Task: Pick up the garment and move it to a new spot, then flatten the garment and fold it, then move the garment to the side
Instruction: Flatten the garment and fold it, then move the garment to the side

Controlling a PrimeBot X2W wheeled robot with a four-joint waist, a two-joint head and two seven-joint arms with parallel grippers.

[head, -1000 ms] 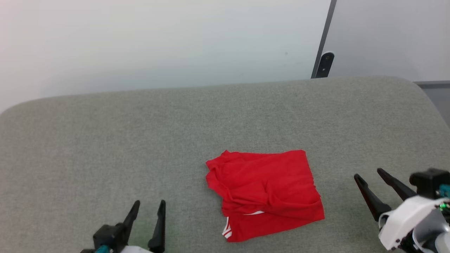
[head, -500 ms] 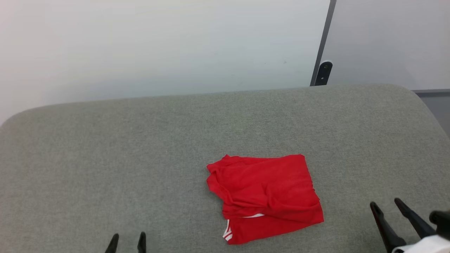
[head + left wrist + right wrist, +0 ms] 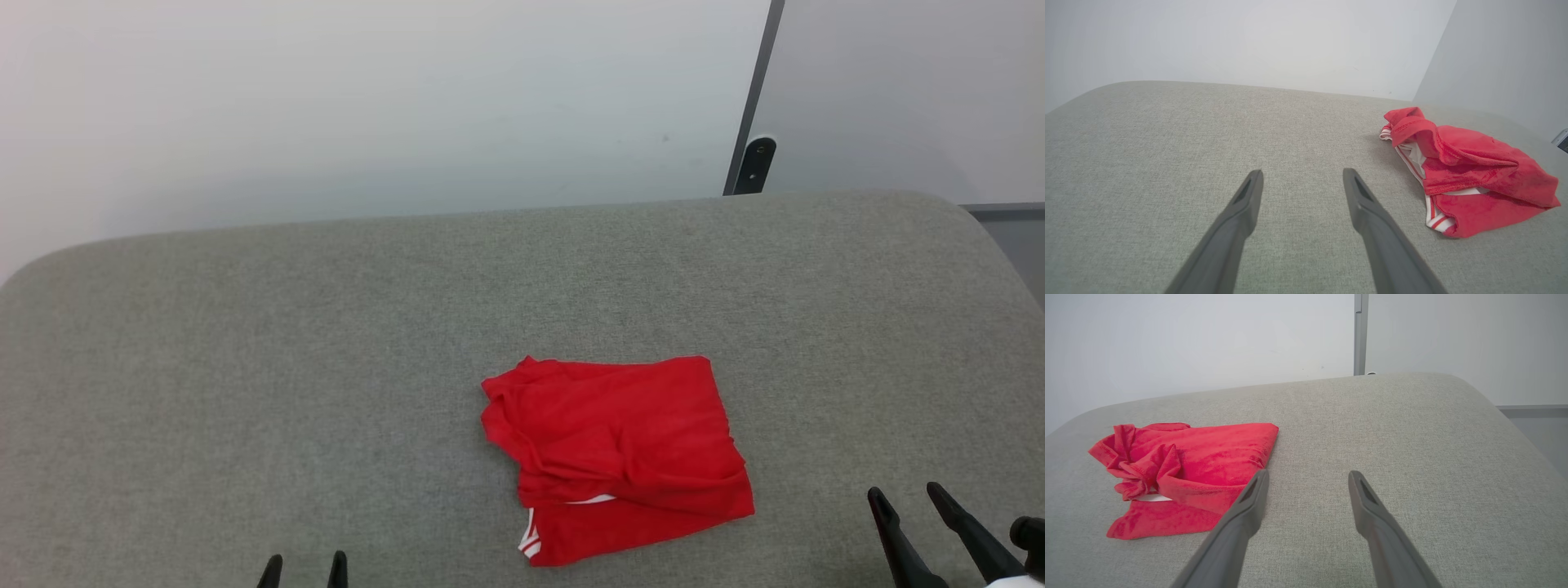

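Your left tool (image 3: 305, 559) and right tool (image 3: 904, 490) gape empty; grip the garment (image 3: 620, 441) at its 3 o'clock edge, catching every layer.

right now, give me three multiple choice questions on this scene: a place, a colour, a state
1. Where does the red thin-fabric jersey shirt lie on the grey fabric-covered surface?
A. Draped over the far edge
B. Between the left jaws and the right jaws, touching neither
C. Under the left jaws

2. What colours is its striped trim?
A. Blue and yellow
B. Black and green
C. Red and white

3. How do the right jaws stand?
A. Open and empty
B. Shut on the shirt
C. Shut on nothing

Answers: 1 B, head view shows bare surface either side of the shirt; 2 C, left wrist view shows the stripes; 3 A, right wrist view shows them spread, nothing between.
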